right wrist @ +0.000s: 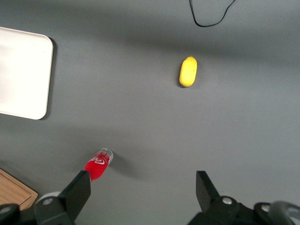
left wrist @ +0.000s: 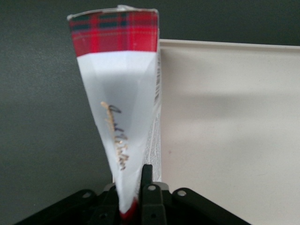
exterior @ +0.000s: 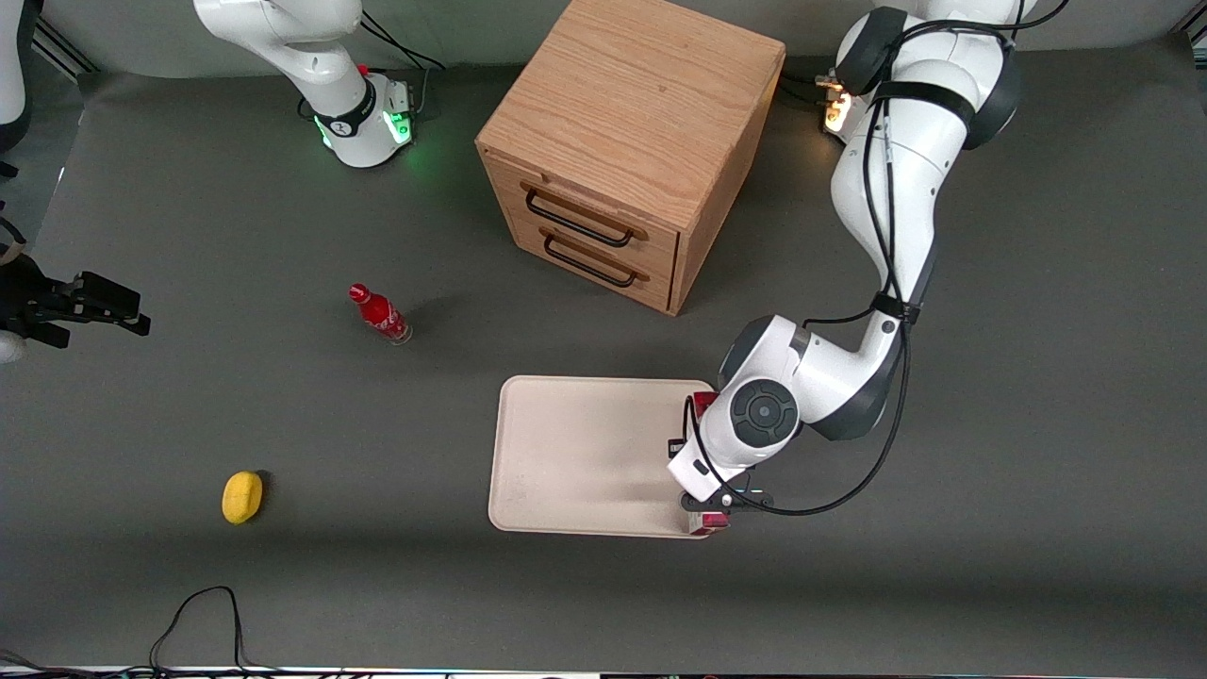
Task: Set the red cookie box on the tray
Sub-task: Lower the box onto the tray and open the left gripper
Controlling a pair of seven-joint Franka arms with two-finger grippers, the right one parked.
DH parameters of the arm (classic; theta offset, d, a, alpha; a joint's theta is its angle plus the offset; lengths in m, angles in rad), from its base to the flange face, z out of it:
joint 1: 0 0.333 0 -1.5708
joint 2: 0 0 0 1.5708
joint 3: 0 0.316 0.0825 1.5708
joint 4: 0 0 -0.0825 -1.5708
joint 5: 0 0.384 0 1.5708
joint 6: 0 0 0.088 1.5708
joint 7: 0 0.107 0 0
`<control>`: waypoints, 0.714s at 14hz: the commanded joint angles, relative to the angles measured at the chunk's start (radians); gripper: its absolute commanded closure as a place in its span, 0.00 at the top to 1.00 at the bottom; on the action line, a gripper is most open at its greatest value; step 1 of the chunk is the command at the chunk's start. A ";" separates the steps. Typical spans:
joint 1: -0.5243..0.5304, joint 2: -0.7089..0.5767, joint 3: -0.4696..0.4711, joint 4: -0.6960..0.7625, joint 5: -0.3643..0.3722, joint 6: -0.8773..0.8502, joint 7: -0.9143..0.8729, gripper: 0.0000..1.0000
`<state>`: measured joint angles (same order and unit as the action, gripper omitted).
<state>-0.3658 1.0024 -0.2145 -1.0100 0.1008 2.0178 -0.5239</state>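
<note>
The end effector (left wrist: 133,206) is clamped tight on the red cookie box (left wrist: 123,98), fingers pinching the thin carton across its flat faces near the middle of its length, so the box stretches out on both sides of the jaws edge-on. That's a light, hollow cardboard carton by the look of it: stiff along its length but easy to crush, and its glossy print may slip, so a firm pinch across the narrow thickness, as here, looks the sensible hold.

In the front view the end effector (exterior: 707,505) hangs at the tray's (exterior: 585,453) edge nearest the working arm, close to the tray corner nearest the front camera. Only slivers of the red cookie box (exterior: 709,521) peek out under the wrist, one at that corner, another (exterior: 702,403) toward the drawer cabinet (exterior: 622,151). From the wrist camera the box runs along the tray (left wrist: 229,131) rim, mostly over bare bench (left wrist: 42,117), not yet over the tray floor. I'd judge it needs shifting inward before release.
</note>
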 commanded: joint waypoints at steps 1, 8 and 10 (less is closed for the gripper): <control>-0.025 0.005 0.010 0.025 0.019 -0.001 -0.019 1.00; -0.025 -0.004 0.010 0.019 0.020 -0.019 -0.022 1.00; -0.022 -0.024 0.012 0.019 0.022 -0.063 -0.022 1.00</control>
<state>-0.3811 0.9988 -0.2119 -1.0066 0.1049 2.0096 -0.5245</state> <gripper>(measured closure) 0.000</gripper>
